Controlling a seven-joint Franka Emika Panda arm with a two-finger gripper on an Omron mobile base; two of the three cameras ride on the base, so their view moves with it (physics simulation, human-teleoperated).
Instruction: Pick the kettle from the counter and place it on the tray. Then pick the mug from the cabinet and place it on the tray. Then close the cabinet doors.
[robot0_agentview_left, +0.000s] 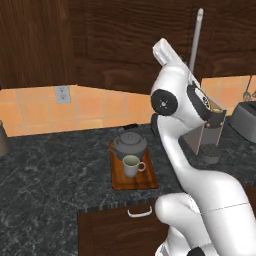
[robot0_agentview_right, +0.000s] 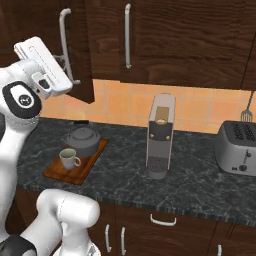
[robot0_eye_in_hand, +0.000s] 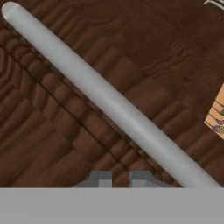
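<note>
The gripper (robot0_eye_in_hand: 118, 178) faces the wood grain of a cabinet door (robot0_agentview_right: 80, 50), its two finger tips close together with only a narrow gap and nothing between them. The door's long grey bar handle (robot0_eye_in_hand: 105, 103) runs diagonally just beside the tips; whether they touch the panel cannot be told. In the right base view this door stands partly swung out from the cabinet (robot0_agentview_right: 190, 35), with the hand up against its outer face near the handle (robot0_agentview_right: 64, 42).

The main risk, as I judge it, is a slip: with the fingers nearly together and pressing on flat wood, the tips could slide along the grain or catch the bar handle, so the door stops short of shut or bounces back. A push close to the hinge side would also move it poorly.

On the worktop (robot0_agentview_left: 50, 170), the tray (robot0_agentview_left: 134, 180) lies near the front edge, carrying the kettle (robot0_agentview_left: 130, 144) at its back and the mug (robot0_agentview_left: 131, 165) just in front of it, both upright. A coffee machine (robot0_agentview_right: 160, 135) stands to the right, and a toaster (robot0_agentview_right: 237, 147) sits at the far right end. None of these lies in the door's path; the neighbouring door (robot0_agentview_right: 110, 35) looks already closed.
</note>
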